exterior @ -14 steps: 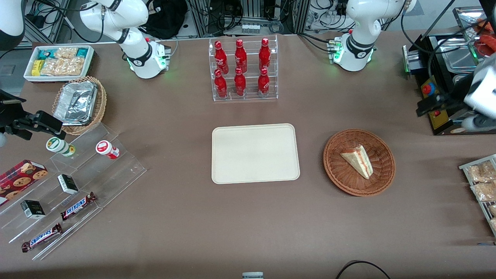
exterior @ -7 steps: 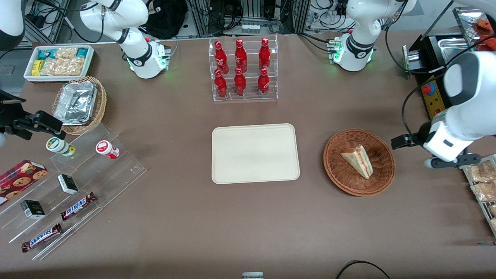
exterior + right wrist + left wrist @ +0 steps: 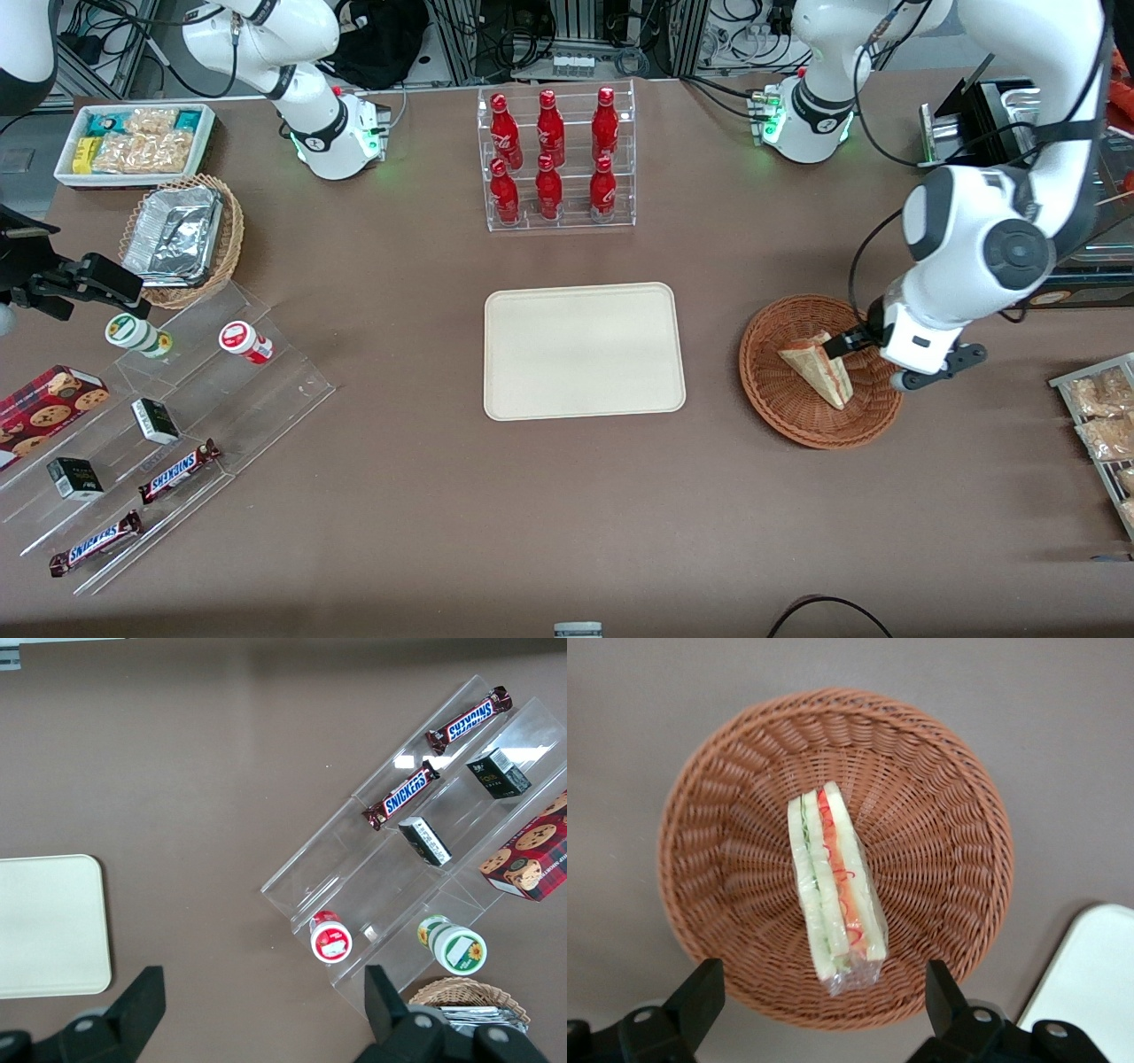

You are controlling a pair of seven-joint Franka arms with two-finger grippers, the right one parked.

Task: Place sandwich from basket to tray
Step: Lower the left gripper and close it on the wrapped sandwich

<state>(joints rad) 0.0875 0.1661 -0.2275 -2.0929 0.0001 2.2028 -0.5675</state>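
my tool (image 3: pixel 819 1005) hung wide open and empty above the sandwich (image 3: pixel 834 893), which lay in the basket (image 3: pixel 939 815) beside the tray (image 3: pixel 585 350).

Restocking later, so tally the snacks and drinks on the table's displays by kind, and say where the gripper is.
Red bottles in the clear rack: 6
Snickers bars on the acrylic steps: 2
Small dark boxes on the steps: 2
Round-lidded cups on the steps: 2
Cookie box: 1
Sandwich in the basket: 1
Total: 14
The gripper hovers open above the sandwich.
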